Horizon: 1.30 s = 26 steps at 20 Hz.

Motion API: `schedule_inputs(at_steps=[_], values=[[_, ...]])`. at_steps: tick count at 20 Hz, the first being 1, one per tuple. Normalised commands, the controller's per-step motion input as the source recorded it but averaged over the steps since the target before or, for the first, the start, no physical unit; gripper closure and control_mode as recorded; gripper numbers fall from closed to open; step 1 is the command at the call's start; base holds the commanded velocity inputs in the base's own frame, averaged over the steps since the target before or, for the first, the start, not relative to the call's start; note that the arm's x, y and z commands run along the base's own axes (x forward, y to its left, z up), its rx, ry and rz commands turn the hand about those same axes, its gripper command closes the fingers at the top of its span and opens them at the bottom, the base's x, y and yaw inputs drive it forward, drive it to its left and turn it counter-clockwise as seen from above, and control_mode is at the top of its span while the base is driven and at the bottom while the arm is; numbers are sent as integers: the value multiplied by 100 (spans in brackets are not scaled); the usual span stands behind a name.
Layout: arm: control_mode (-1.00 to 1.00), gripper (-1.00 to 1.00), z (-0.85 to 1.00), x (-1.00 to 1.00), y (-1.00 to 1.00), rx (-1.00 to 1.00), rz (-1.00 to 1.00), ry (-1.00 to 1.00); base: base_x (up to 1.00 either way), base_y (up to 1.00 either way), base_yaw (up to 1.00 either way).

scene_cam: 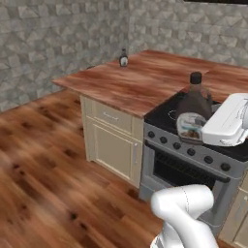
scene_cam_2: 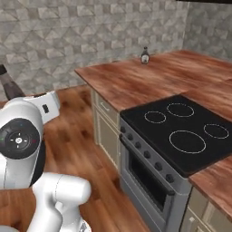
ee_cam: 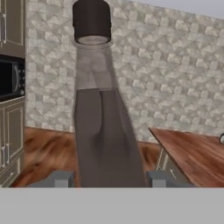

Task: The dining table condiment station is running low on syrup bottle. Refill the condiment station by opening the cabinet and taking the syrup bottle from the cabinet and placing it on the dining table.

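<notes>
My gripper (scene_cam: 202, 130) is shut on the syrup bottle (scene_cam: 193, 110), a dark-brown jug with a black cap and a pale picture label, and holds it upright in the air over the floor in front of the stove and counter. In the hand view the syrup bottle (ee_cam: 103, 131) rises between my gripper's (ee_cam: 107, 180) two fingertips, cap at the top. Its cap and neck (scene_cam_2: 9, 84) also poke in at the left edge of the right base view. A wide reddish-brown wooden top (scene_cam: 140, 80) (scene_cam_2: 154, 77) spreads beyond the stove; it looks like the dining table, its stools out of view. A wall cabinet is in view at the hand view's upper left.
A black stove (scene_cam_2: 181, 136) with an oven door (scene_cam: 186, 177) is set into the wooden top. A small bottle (scene_cam: 123, 59) (scene_cam_2: 145, 55) stands at the top's far edge. Beige drawers and doors (scene_cam: 114, 140) sit beneath. A microwave (ee_cam: 11, 78) and dark cabinet doors are at the hand view's left.
</notes>
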Motion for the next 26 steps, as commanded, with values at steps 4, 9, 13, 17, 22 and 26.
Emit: schedule_inputs(at_steps=[4,9,13,17,22,26], values=[[100,100,0,0,0,0,0,0,100,79,-14],[100,100,0,0,0,0,0,0,100,94,-18],[100,100,0,0,0,0,0,0,100,100,-23],[100,100,0,0,0,0,0,0,100,100,-28],[100,100,0,0,0,0,0,0,100,100,-32],[100,100,0,0,0,0,0,0,100,100,-32]])
